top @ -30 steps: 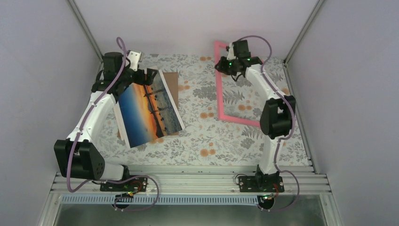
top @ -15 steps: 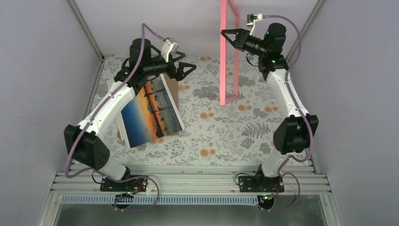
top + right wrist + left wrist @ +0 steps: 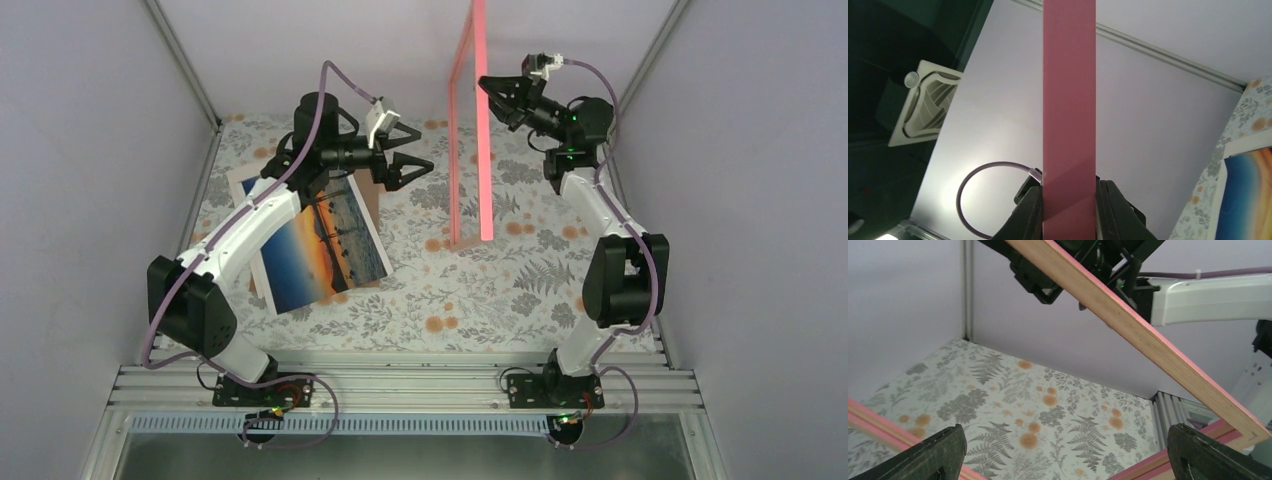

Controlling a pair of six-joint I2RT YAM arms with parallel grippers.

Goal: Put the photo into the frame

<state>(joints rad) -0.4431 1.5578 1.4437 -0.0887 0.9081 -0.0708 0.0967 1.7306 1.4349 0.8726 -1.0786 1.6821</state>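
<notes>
My right gripper (image 3: 488,92) clamps one rail of the upright frame (image 3: 484,170). With so narrow a hold, it could swing or slip. The photo (image 3: 320,245) lies flat left of the frame. The left gripper (image 3: 425,148) gapes empty between them. One frame, one photo, one board (image 3: 371,203), two grippers.

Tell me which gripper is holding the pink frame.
The right gripper: its jaws are clamped on the frame, held upright. The left gripper hangs open and empty beside it.

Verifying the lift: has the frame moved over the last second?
Yes. The frame lay nearly flat on the table; now it stands upright, rising up the back wall, clamped in the right tool.
</notes>
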